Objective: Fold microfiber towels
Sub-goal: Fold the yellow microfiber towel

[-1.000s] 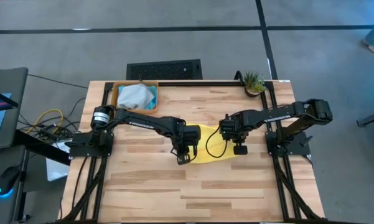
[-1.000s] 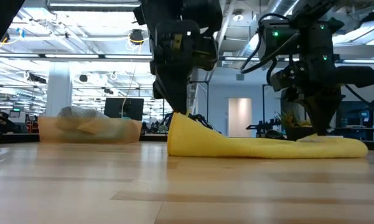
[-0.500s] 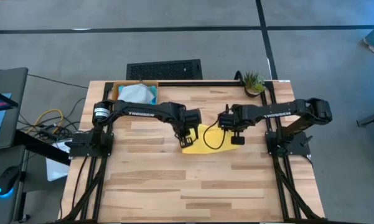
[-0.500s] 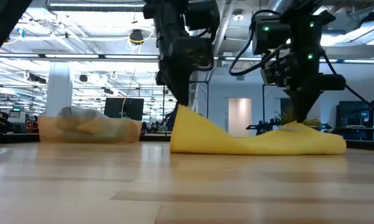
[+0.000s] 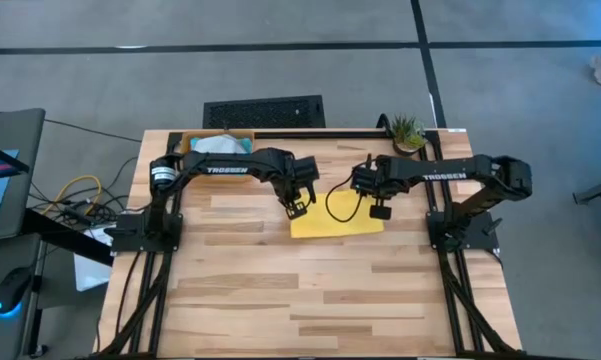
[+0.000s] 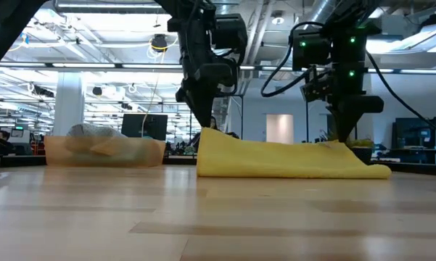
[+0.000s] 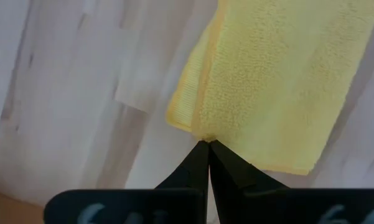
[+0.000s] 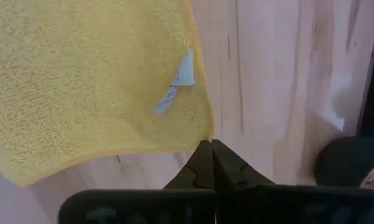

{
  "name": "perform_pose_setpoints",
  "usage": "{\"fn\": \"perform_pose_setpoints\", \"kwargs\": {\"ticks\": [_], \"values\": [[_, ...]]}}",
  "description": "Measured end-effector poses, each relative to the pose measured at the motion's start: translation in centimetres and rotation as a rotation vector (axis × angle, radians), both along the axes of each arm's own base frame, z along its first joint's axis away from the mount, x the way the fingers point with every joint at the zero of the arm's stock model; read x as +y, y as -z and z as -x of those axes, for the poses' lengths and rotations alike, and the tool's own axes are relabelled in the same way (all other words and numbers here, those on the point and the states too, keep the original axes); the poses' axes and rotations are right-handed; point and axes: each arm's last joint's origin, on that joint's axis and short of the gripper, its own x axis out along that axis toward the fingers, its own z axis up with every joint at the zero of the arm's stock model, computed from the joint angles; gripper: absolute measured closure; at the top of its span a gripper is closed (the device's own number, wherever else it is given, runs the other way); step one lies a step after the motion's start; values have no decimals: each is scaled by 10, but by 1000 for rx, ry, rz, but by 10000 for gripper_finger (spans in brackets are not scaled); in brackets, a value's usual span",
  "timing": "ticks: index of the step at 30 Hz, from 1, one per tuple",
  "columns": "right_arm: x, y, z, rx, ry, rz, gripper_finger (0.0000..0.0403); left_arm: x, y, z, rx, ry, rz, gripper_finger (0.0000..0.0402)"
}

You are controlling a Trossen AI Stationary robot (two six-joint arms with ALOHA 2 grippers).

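The yellow microfiber towel (image 5: 335,222) lies mid-table, its lower layer on the wood (image 6: 283,163). My left gripper (image 5: 298,208) is shut on its left corner. My right gripper (image 5: 379,212) is shut on its right corner, beside a small white label (image 8: 177,84). Both grippers point steeply down. In the low view the held edge stands a little above the table, highest at the left corner (image 6: 205,130). More towels, pale grey and blue (image 5: 220,145), sit in the orange tray (image 5: 190,140) at the far left. My left gripper pinches the yellow towel's left corner (image 7: 202,135) between its two fingertips, coming from above. The cloth shows two layers at the edge beside the hold. The corner is raised off the table and the rest slopes down onto the wood. My right gripper pinches the towel's right corner (image 8: 206,132) between its fingertips, from above, just past the label. That corner is held a little above the table (image 6: 344,143). The cloth runs almost level from it toward the left gripper.
The orange tray (image 6: 105,151) stands at the table's far left corner. A small potted plant (image 5: 408,132) stands at the far right. Bare wood lies open toward the near edge (image 5: 310,300).
Both grippers, still shut, have gone toward the table's far edge and slightly up, taking the towel's near edge with them. That edge has lifted off the wood and come over the part lying flat. The raised edge now hangs nearly level between the two grippers.
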Motion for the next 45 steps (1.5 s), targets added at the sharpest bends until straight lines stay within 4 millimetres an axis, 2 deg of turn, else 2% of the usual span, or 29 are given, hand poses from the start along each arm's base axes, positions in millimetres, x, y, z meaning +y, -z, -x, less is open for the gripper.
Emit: {"fn": "perform_pose_setpoints", "kwargs": {"ticks": [6,10,19,23,26,29,31,35,38,45], "values": [[-4,0,0,-7,12,-1,361,3,0,0,-10,-5,-5,400],[-4,0,-1,-14,2,2,338,5,-1,-2,-24,-8,-50,385],[-4,0,-2,-37,23,8,273,7,-1,-3,-20,-40,-120,306],[-2,-5,-5,-79,75,-83,249,5,0,-2,-13,-40,-76,279],[6,-9,-10,-135,52,-255,239,-3,1,-2,-8,-5,16,270],[23,-9,-11,-127,-51,-426,234,-18,2,0,23,37,80,269],[36,-9,-12,-111,-126,-482,232,-28,2,2,64,58,83,270],[65,-10,-21,-156,-311,-471,233,-51,3,7,147,70,76,271],[82,-13,-37,-301,-419,-413,236,-68,2,12,207,63,42,271],[98,-27,-69,-643,-527,-304,235,-97,-9,35,374,15,-64,271]]}}
